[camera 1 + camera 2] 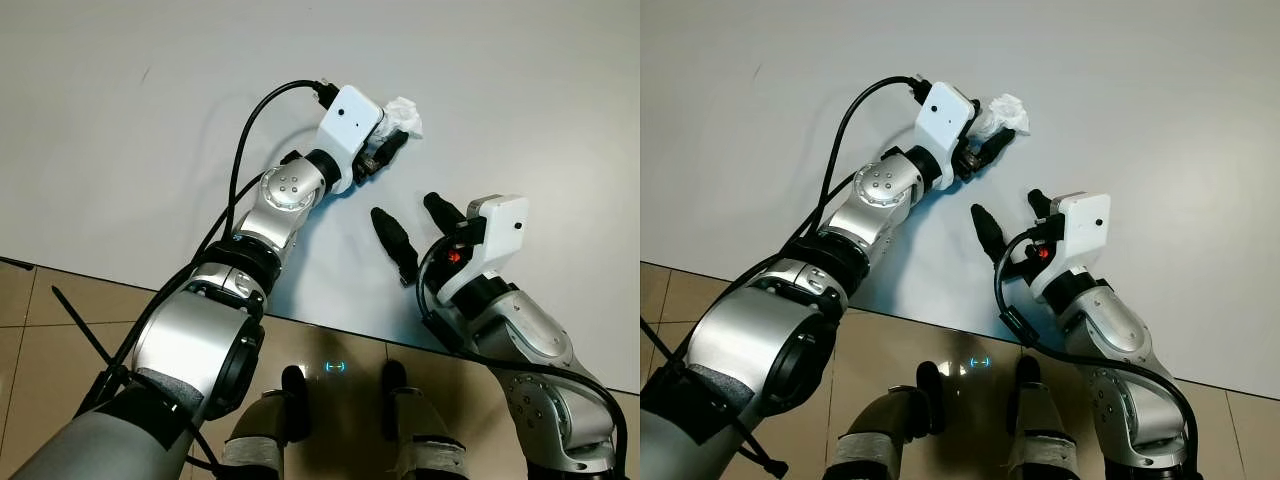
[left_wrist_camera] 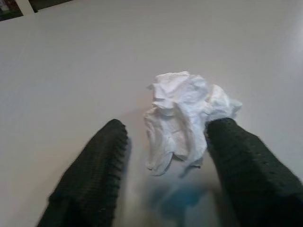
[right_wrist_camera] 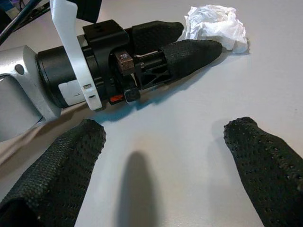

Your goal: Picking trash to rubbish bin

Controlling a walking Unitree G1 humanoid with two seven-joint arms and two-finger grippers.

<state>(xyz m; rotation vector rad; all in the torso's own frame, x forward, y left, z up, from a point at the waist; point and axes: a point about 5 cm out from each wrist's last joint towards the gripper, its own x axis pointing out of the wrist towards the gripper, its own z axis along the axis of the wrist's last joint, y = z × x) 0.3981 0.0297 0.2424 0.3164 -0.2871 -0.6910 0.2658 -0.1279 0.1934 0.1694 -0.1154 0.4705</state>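
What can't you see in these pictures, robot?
- Crumpled tissue: its underside and far side are hidden in the left wrist view; from the eye views the left gripper and its white camera housing cover part of it.
- Whether the left gripper's fingers actually press the tissue: blurred in the left wrist view.
- Right gripper: its finger roots are cut off by the right wrist view's bottom edge.
- Room beyond the white table: a dark, blurred sliver at the left wrist view's corner.

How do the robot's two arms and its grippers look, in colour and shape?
Both arms are silver metal with black joints and black cables. The left gripper and the right gripper each have a white box-shaped housing and two long black textured fingers with tapered tips.
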